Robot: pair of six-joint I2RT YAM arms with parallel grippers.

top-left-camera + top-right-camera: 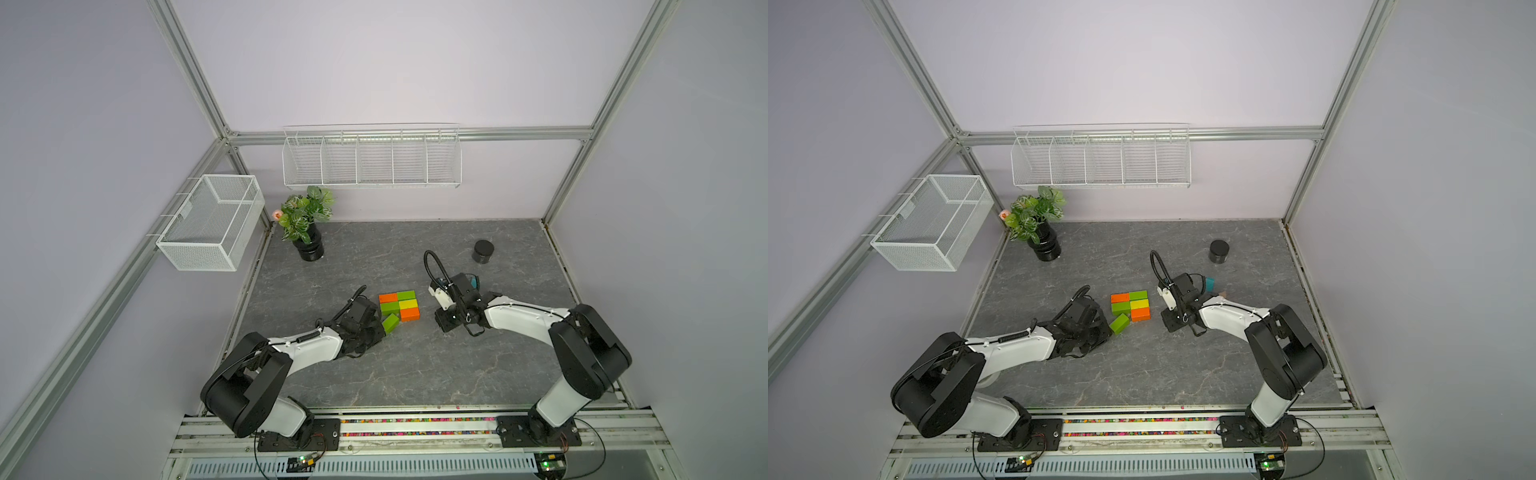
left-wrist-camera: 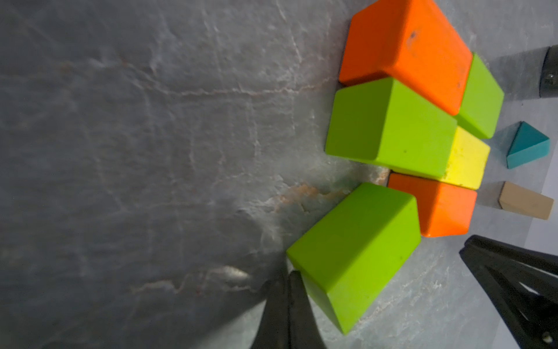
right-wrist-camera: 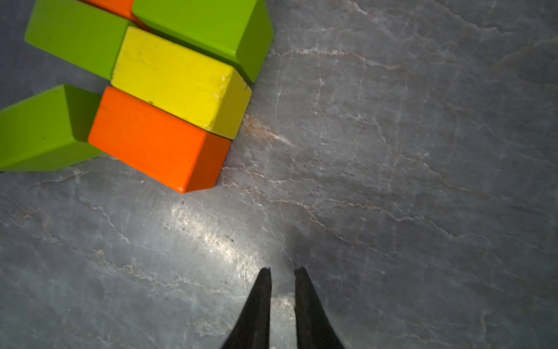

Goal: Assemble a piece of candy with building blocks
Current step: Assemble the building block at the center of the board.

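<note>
On the grey table (image 1: 415, 365), five building blocks (image 1: 399, 306) packed flush: orange, green, green, yellow, orange, with a loose green brick (image 2: 356, 256) lying askew at the open corner nearest the left arm. Against that brick's near end, the left gripper (image 2: 288, 279), clenched tip to tip and grasping nothing; over bare table beside the pack, the right gripper (image 3: 282, 272), slightly parted and empty. Beyond the pack and apart from it, teal triangle (image 2: 527, 145) and tan block (image 2: 525, 201)
</note>
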